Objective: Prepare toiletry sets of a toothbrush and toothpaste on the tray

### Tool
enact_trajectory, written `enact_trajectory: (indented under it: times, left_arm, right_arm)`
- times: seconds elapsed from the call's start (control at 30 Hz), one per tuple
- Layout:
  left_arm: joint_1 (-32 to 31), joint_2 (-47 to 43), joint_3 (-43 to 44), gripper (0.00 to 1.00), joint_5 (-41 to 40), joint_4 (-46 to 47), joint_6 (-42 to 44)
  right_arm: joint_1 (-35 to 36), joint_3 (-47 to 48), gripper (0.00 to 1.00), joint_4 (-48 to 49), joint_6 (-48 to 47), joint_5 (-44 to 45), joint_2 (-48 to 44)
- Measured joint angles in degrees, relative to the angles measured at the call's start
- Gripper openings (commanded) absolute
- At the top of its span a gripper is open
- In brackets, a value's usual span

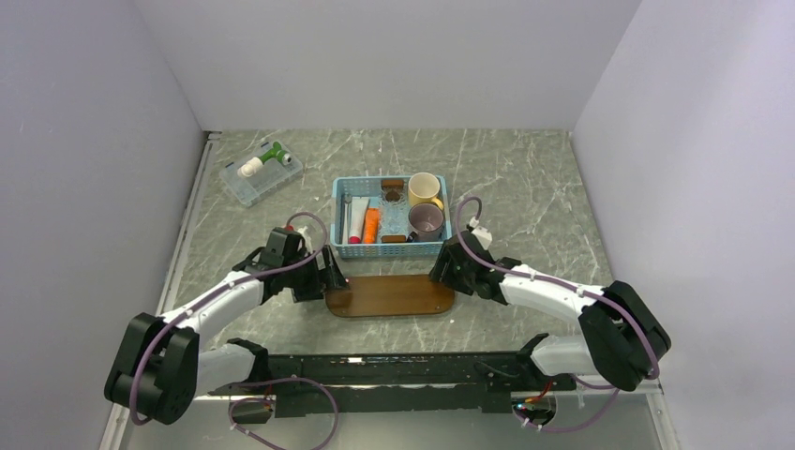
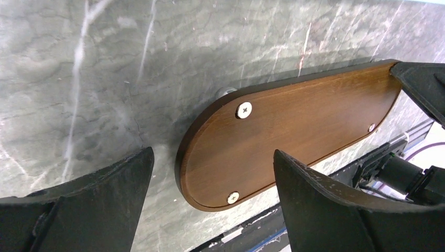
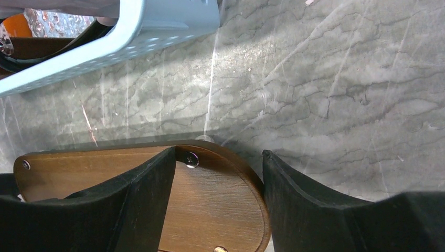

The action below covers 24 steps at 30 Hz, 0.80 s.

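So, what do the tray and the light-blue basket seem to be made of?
The tray looks like wood: dark brown, visible grain, slight gloss, with metal-looking screws near the ends. The basket is probably plastic: light blue, smooth, with rows of small holes.

Bright even overhead light, soft shadows, faint sheen on the tray (image 2: 315, 115), focus sharp

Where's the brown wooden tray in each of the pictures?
Top external: the tray lies low in the middle, just in front of the blue basket.
Left wrist: the tray fills the middle and right, slanting upward.
Right wrist: the tray shows its rounded end at the bottom, left of centre.
Shared landmark: the grey marbled table under it in every view.
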Motion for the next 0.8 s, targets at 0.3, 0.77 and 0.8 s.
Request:
enact_trajectory:
  times: [0.3, 0.77, 0.8]
  left_arm:
    - [-2.3, 1.2, 0.0, 0.85, 2.2, 1.2, 0.0]
    - [-5.7, -3.2, -1.6, 0.85, 0.5, -1.5, 0.0]
    - [-5.9, -3.8, -1.8, 0.85, 0.4, -1.6, 0.0]
  right_arm:
    - [1.0, -0.7, 0.64, 0.8, 1.0, 0.0, -0.2]
    - [2.9, -3.2, 0.64, 0.9, 2.3, 0.7, -3.2]
    - [3.0, -3.3, 0.64, 0.7, 2.4, 0.7, -3.5]
